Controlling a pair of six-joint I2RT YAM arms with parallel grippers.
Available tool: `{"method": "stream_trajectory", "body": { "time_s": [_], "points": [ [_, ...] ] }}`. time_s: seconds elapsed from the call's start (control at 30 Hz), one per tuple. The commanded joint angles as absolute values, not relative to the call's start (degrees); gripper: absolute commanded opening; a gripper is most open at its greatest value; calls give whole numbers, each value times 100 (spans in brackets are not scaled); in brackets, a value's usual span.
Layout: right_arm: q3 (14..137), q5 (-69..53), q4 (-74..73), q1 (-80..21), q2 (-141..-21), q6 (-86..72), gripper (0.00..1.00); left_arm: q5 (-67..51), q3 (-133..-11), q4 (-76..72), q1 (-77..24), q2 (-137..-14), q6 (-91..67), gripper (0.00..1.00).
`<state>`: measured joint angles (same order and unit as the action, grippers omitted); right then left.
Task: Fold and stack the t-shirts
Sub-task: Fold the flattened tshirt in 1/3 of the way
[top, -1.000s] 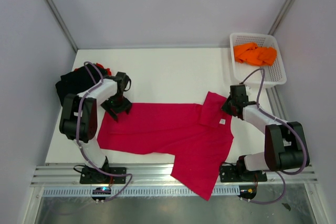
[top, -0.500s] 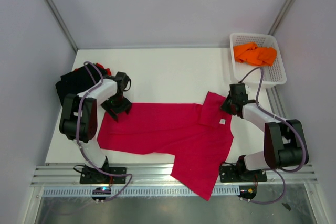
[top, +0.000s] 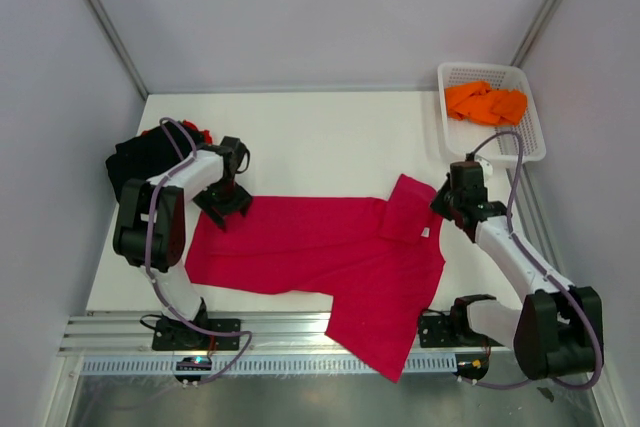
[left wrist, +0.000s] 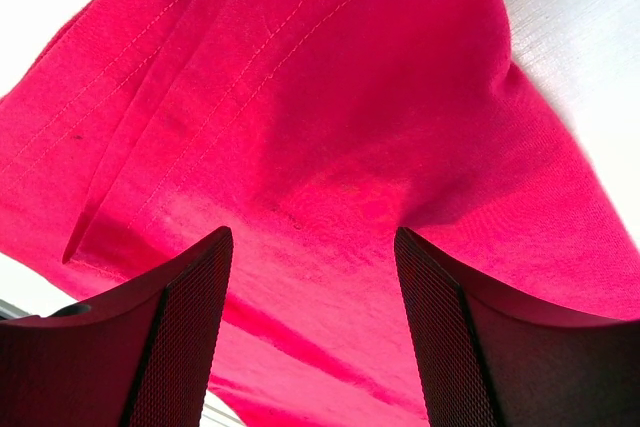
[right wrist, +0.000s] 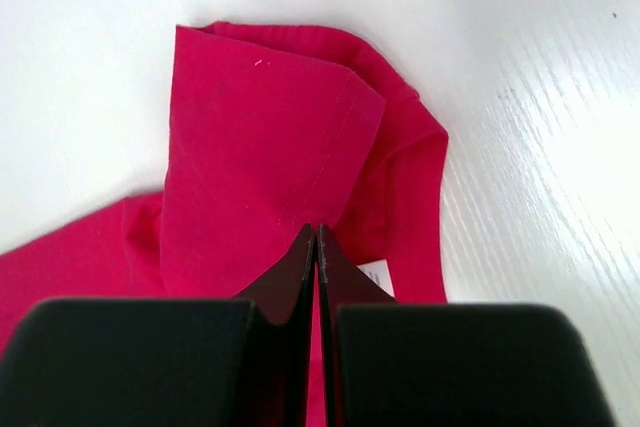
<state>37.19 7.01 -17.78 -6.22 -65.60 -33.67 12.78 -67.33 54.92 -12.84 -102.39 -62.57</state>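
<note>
Fingers of your right gripper are pressed tight together over the folded, labelled end of the crimson t-shirt; you cannot tell whether they pinch cloth. It lies spread across the counter. Your left gripper stands wide over its rumpled left edge.
</note>
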Motion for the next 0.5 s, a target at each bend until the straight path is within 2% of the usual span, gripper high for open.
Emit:
{"method": "stream_trajectory", "body": {
  "time_s": [0.0,0.47],
  "points": [
    [3534,888,-2223,-624,-6093,-3269,3,1231,-6688,5388,-1301,-10257,-6311,68],
    [3023,879,-2961,-624,-4984,-3524,3,1169,-6688,5361,-1292,-10239,-6311,68]
  ]
}}
